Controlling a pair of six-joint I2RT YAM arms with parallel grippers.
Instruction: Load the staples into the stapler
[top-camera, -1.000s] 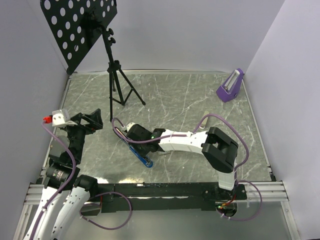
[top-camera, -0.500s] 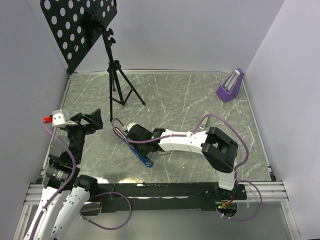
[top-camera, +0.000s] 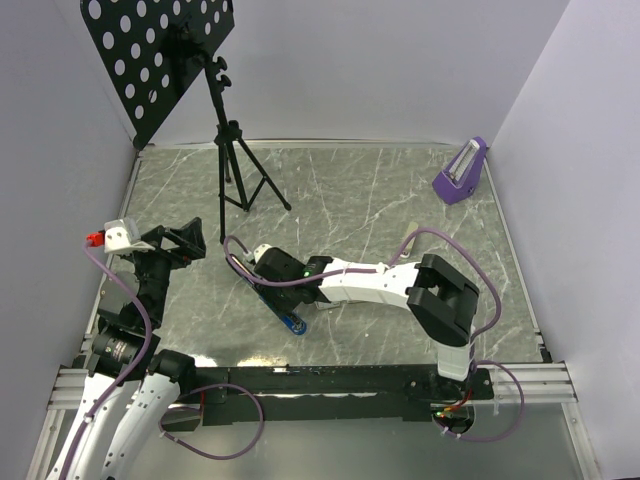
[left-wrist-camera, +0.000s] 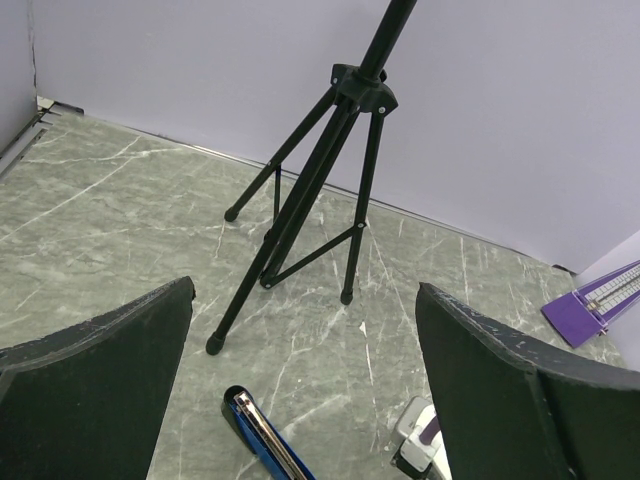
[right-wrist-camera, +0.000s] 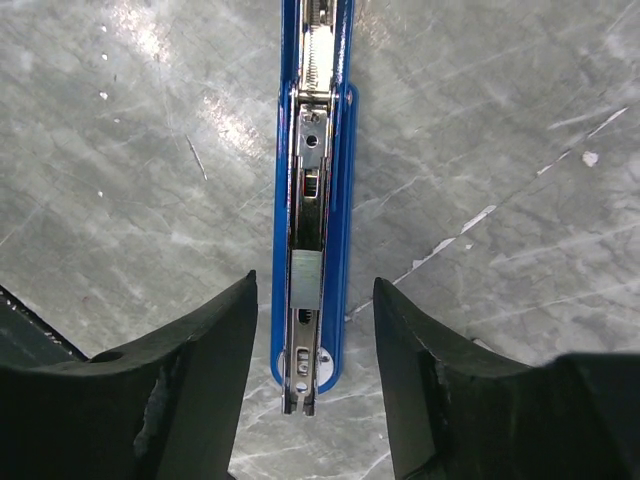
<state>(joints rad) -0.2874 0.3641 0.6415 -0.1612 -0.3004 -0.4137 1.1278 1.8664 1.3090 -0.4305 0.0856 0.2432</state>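
Grey marbled table (top-camera: 380, 190) walled in lilac; left claw (left-wrist-camera: 303, 300) spread, right claw (right-wrist-camera: 314, 290) spread astride the stapler (right-wrist-camera: 315, 180).

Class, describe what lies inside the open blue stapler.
Inside the stapler: a metal channel holding a spring and a small pale grey block. What lies under the block is hidden.

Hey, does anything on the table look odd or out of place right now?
Only the blue stapler: it lies opened, metal channel and spring exposed, under the open right gripper. That suits loading; nothing looks spilled or broken.
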